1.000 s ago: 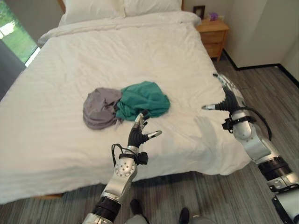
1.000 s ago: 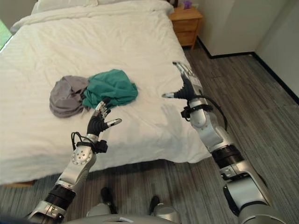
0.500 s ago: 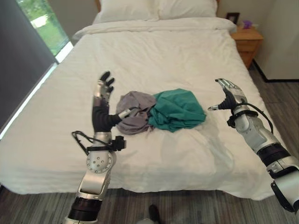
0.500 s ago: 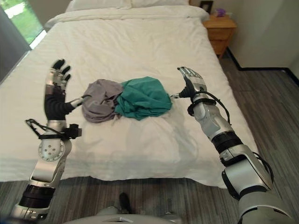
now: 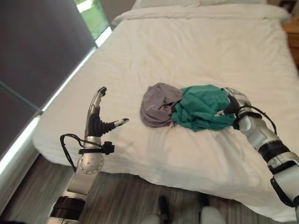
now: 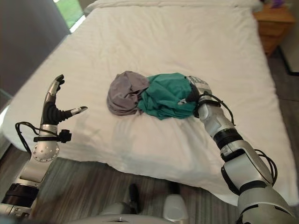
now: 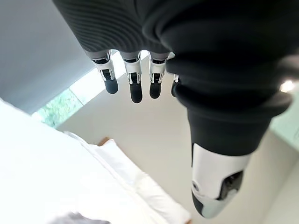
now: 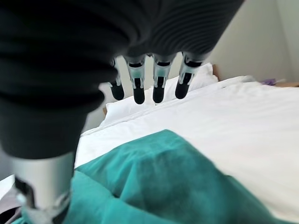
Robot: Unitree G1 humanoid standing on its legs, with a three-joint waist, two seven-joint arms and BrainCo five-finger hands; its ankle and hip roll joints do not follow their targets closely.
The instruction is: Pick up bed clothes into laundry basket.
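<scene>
Reach phase of the pickup, before any grasp. Nearest the robot, the left hand (image 5: pixel 97 122) is raised over the near edge of the bed (image 5: pixel 196 51), well apart from the clothes, its fingers straight and spread with the thumb held out to the side; it holds nothing. Just beyond, on the white cover, lies the green garment (image 5: pixel 202 106), bunched in a heap, with the grey garment (image 5: pixel 157 103) touching it on the robot's left side. The right hand (image 5: pixel 232 101) sits at the green garment's right edge, fingers extended and relaxed above the cloth as the right wrist view (image 8: pixel 147 84) shows, thumb beside the fabric; no fold appears pinched or gathered. Both garments therefore rest on the bed, and no laundry basket can be located here. The next move likely calls for the right hand to lower into the green heap and curl around a thick fold, the left hand coming across to take the grey piece; loose cloth may slip from a shallow hold. Beyond the garments the cover runs smooth and faintly ribbed to the pillows (image 5: pixel 196 2) at the head. A window (image 5: pixel 88 14) with a dark blind stands left of the bed, a wooden nightstand (image 6: pixel 276 23) at its far right corner, and grey plank flooring (image 6: pixel 84 186) surrounds it.
</scene>
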